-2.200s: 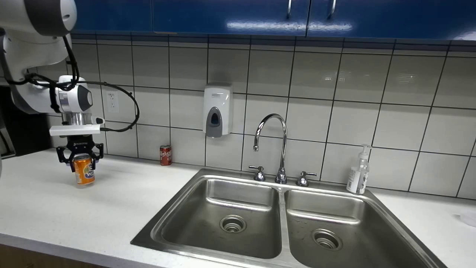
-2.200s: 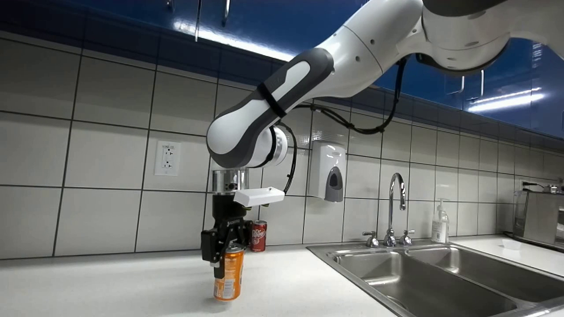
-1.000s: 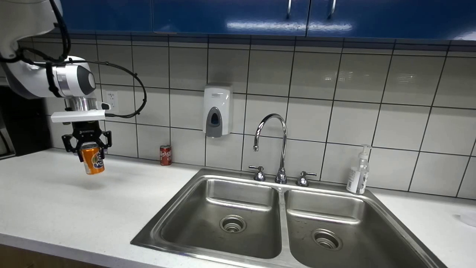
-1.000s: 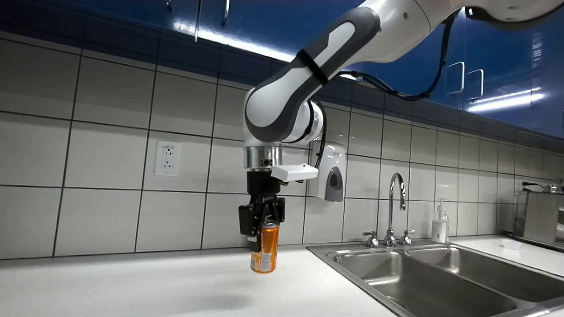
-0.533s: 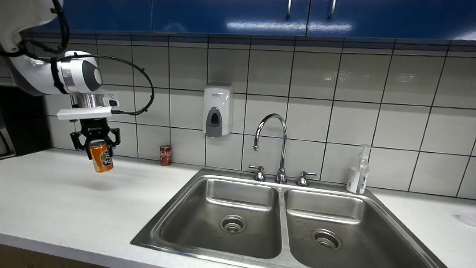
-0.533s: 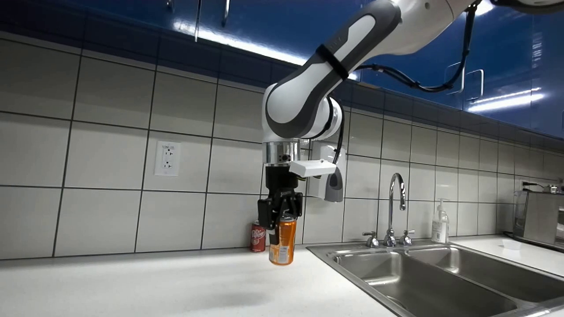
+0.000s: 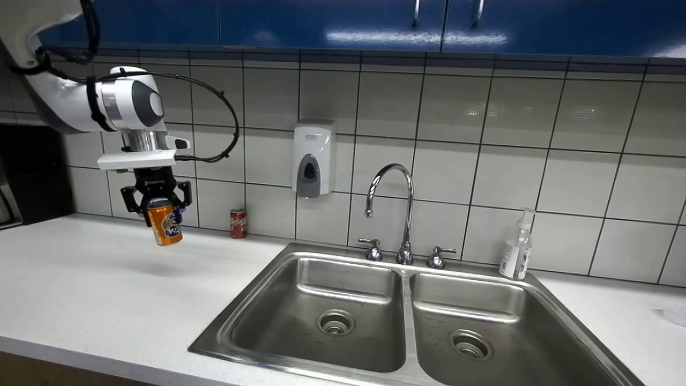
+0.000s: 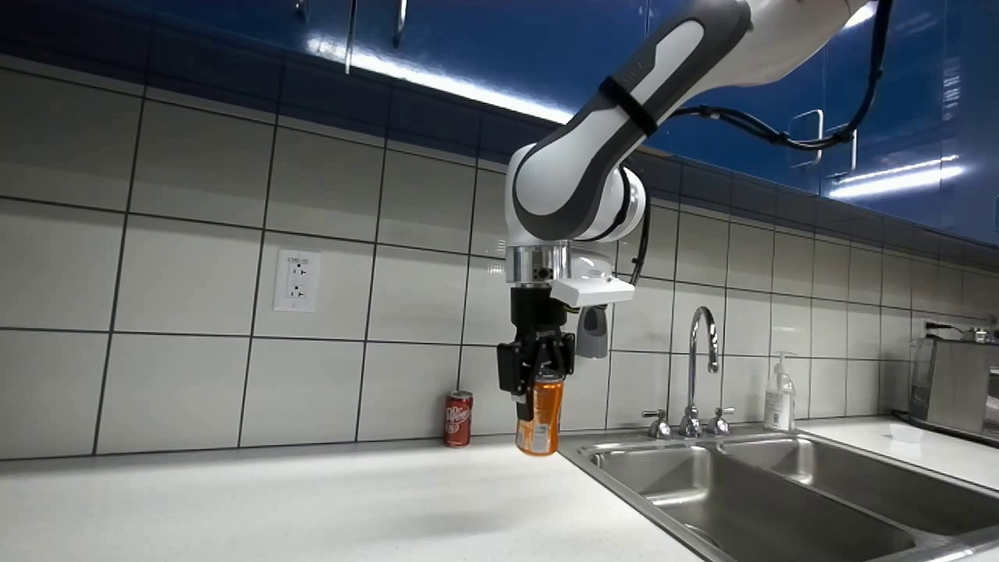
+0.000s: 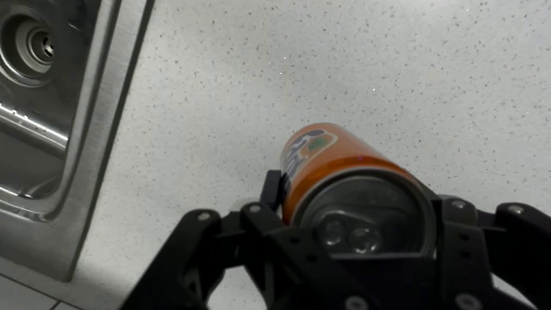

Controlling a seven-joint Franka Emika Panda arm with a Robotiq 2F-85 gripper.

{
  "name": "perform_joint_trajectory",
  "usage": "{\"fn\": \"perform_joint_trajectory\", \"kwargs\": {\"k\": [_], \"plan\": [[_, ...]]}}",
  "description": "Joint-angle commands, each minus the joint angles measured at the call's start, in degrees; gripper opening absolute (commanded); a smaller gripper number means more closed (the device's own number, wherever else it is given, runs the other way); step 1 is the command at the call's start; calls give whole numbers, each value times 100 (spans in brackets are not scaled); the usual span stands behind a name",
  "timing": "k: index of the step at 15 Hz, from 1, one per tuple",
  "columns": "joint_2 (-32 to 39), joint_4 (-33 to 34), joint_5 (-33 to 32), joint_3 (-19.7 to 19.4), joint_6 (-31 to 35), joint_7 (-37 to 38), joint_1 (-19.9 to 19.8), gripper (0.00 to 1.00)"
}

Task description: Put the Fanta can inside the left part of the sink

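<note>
Off-white square-tiled wall (image 7: 579, 107) fills the middle of the frame in both exterior views. Glossy blue cabinets (image 7: 332, 24) across the top. Long white speckled table (image 7: 96, 300) runs along the bottom. White and grey robot arm (image 8: 554, 183) comes in from the upper right in an exterior view. Rectangular brushed-steel double sink (image 7: 209, 342) set into the table, lower centre to lower right. Its round-cornered steel left basin (image 7: 284, 332) lower centre, steel right basin (image 7: 528, 340) lower right. Arched chrome faucet (image 7: 409, 214) behind them near the middle, lever handle each side. White plastic wall dispenser (image 7: 314, 142) with grey front, centre, on the tiles. Black two-fingered tool (image 7: 164, 217) at mid left in an exterior view, clamped on an orange, silver-topped metal Fanta can (image 8: 546, 421): fingers touch both sides near its top, gap just the can's width. Clear pump bottle (image 7: 514, 254) with pale label stands at the sink's rear right corner. Fanta can hangs above the table, slightly tilted, left of the sink in both exterior views, outside the left basin. In the wrist view its top is right of centre near the bottom, sink at the left edge. Red cylindrical drink can (image 7: 239, 223) upright on the table, just beside the wall. Round metal drain (image 7: 336, 324) in the left basin's floor
</note>
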Motion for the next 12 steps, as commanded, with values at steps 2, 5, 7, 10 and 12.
{"fn": "perform_joint_trajectory", "kwargs": {"k": [2,5,7,10,12], "plan": [[-477,-392,106,-92,154,128,-273,40],[-581,-468,211,-215,163,119,-440,40],[-641,-506,269,-308,166,110,-554,40],[-712,-564,386,-443,176,95,-716,40],[-750,-601,428,-532,180,91,-817,40]]}}
